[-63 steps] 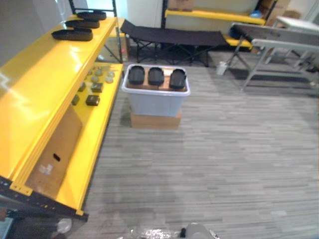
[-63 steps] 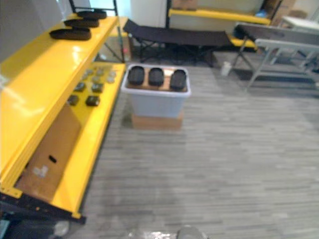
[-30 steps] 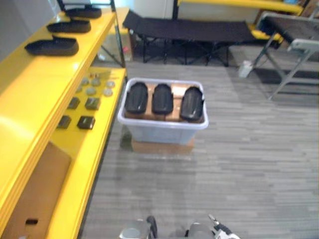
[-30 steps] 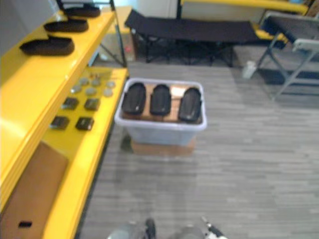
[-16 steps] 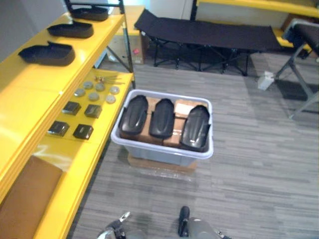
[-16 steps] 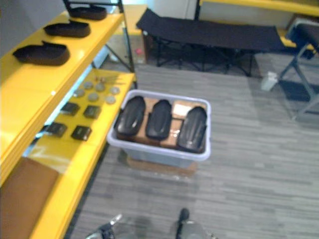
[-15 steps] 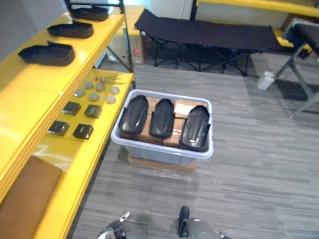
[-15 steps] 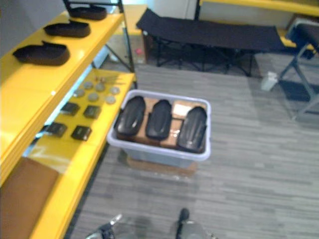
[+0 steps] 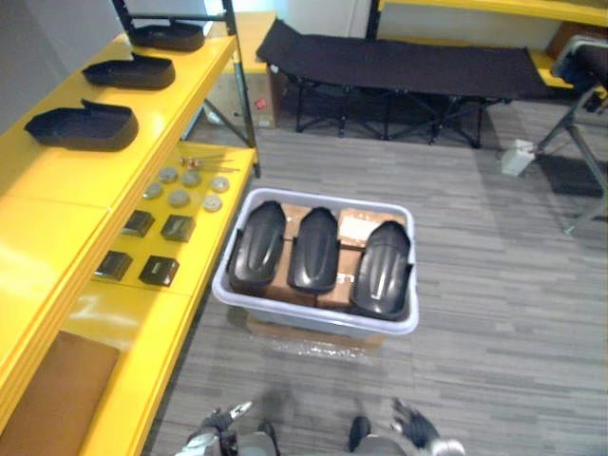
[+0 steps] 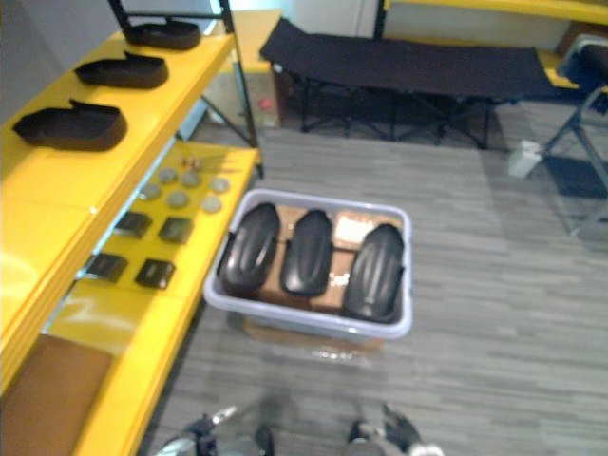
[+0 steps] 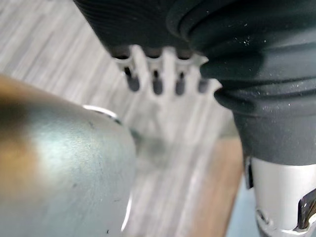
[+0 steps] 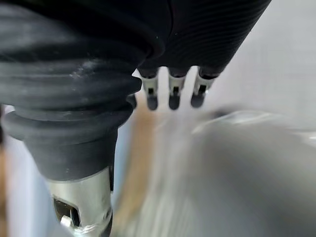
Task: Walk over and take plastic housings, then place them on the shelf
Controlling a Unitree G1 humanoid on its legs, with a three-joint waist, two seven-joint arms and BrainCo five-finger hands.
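My left hand (image 11: pixel 157 79) and right hand (image 12: pixel 173 91) hang low over the grey striped floor (image 9: pixel 494 313), fingers straight and relaxed, nothing in either. Just ahead of them and between the two stands a pale translucent plastic bin (image 9: pixel 304 318). Three black, rounded plastic housings lie in it side by side: one (image 9: pixel 256 247) forward of my left hand, one (image 9: pixel 313 249) in the middle, one (image 9: pixel 382 268) forward of my right hand. Out past my left hand runs the yellow metal shelf (image 9: pixel 57 218). Three more black plastic housings (image 9: pixel 81 125) sit in a row on its upper tier. Small dark square blocks (image 9: pixel 157 271) and grey round discs (image 9: pixel 180 185) lie on the lower tier, beside the bin. A black folding cot (image 9: pixel 399 62) stands far ahead, beyond the bin.
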